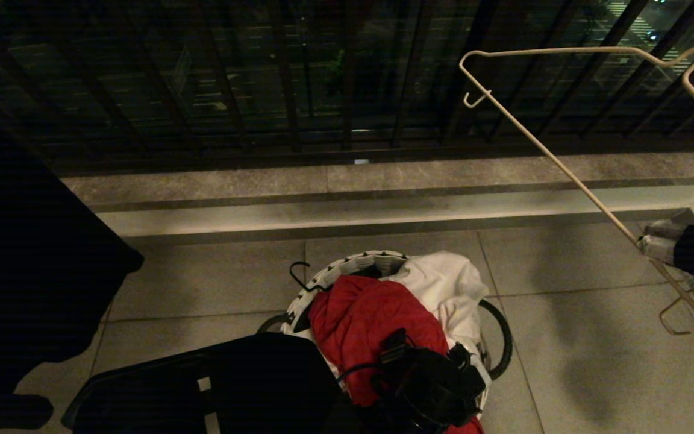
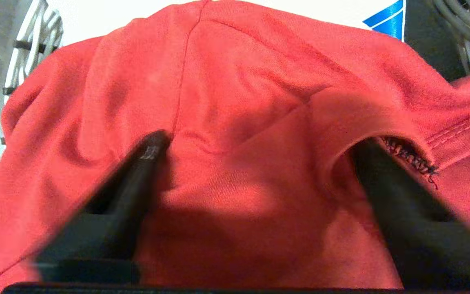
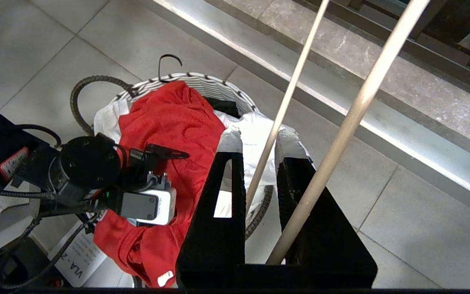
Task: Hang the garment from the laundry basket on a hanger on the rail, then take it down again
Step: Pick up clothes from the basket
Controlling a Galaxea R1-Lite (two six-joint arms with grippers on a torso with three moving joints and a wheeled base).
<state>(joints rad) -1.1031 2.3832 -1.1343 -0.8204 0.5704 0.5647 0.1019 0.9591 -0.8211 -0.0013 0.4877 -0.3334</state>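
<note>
in the basket [image 1: 347, 263] on the tiled floor, the red shirt [image 1: 359, 319] lies heaped on top, beside a white shirt [image 1: 443, 283]. the left gripper [image 2: 255, 159] sits at a steep tilt on it, jaws spread wide, a ridge of cloth between the fingers [image 2: 149, 149] but not yet pinched. the right gripper [image 3: 254, 141], well off to the right, is clenched on the wire hanger [image 1: 564, 166]. the shirt's lettering, collar and long axis can't be made out in the crumple.
</note>
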